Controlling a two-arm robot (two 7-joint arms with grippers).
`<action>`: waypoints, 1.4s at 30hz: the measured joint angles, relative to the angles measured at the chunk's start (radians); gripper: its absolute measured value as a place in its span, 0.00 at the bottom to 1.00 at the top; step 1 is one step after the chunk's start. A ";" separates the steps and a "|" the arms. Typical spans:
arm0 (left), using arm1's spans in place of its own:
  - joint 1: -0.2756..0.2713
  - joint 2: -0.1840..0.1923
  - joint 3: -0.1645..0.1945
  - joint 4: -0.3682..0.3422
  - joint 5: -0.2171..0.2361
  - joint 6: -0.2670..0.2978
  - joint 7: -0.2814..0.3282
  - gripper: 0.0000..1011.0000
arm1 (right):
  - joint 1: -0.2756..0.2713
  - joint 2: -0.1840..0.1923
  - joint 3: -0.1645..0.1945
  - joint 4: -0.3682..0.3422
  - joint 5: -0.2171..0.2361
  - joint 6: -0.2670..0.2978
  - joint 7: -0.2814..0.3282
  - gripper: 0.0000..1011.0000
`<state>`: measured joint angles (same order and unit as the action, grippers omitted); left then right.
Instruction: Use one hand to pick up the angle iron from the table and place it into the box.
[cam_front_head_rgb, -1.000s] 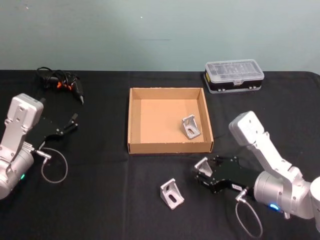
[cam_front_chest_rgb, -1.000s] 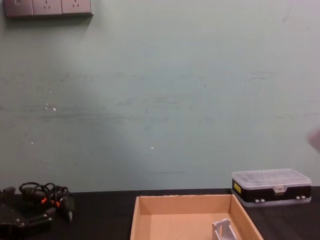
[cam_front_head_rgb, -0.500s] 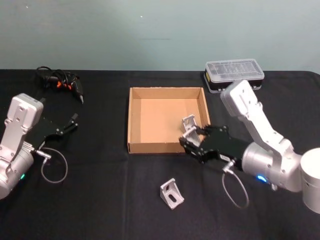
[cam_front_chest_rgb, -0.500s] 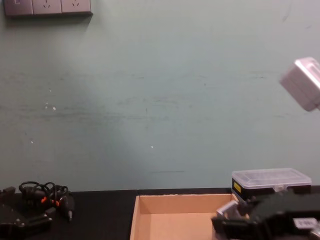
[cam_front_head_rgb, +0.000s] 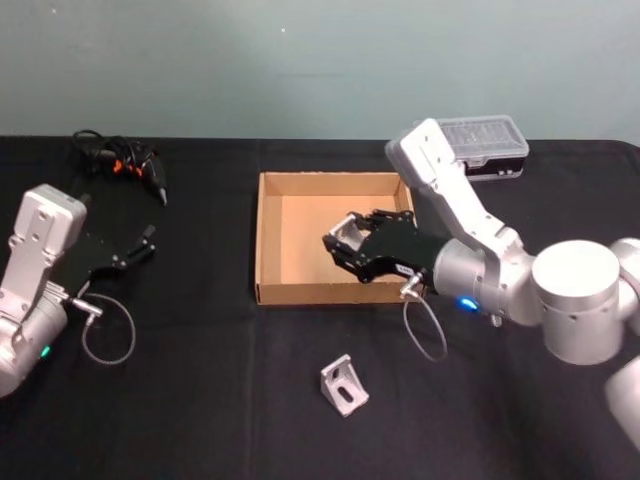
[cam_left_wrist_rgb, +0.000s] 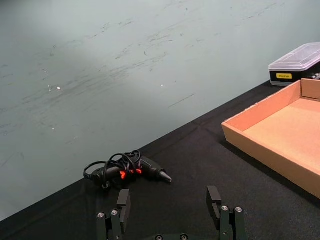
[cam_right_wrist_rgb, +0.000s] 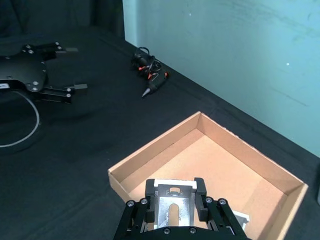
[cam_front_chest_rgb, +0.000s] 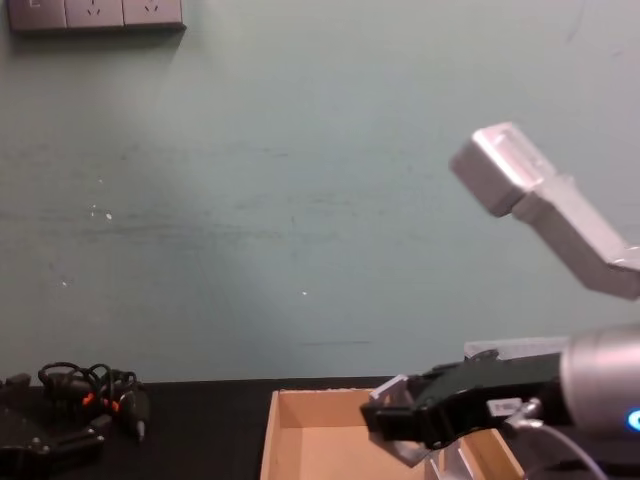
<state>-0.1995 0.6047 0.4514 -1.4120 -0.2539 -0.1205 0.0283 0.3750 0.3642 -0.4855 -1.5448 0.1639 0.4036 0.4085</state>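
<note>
- The right hand (cam_front_head_rgb: 347, 243), clamped on the angle iron (cam_right_wrist_rgb: 172, 205), hangs over the box (cam_front_head_rgb: 262, 240) — dropped high, it may strike the bracket (cam_right_wrist_rgb: 239, 218) beneath.
- The left hand (cam_front_head_rgb: 140, 248) idles, spread wide, well apart.

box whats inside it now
One angle iron lies on its floor, mostly covered by the right gripper, which holds a second angle iron above it. The left gripper idles far left.

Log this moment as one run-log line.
right gripper: shut on iron, over box | left gripper: open, parked left | second iron: on table
</note>
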 joint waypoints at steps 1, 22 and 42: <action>0.000 0.000 0.000 0.000 0.000 0.000 0.000 0.99 | 0.016 -0.011 -0.008 0.028 -0.004 -0.001 0.004 0.45; 0.000 0.000 0.000 0.000 0.000 0.000 0.000 0.99 | 0.159 -0.113 -0.042 0.314 -0.059 -0.039 0.022 0.45; 0.000 0.000 0.000 0.000 0.000 0.000 0.000 0.99 | 0.176 -0.137 -0.045 0.387 -0.088 -0.056 0.041 0.56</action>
<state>-0.1995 0.6047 0.4514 -1.4120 -0.2539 -0.1205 0.0283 0.5515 0.2276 -0.5309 -1.1578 0.0759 0.3472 0.4493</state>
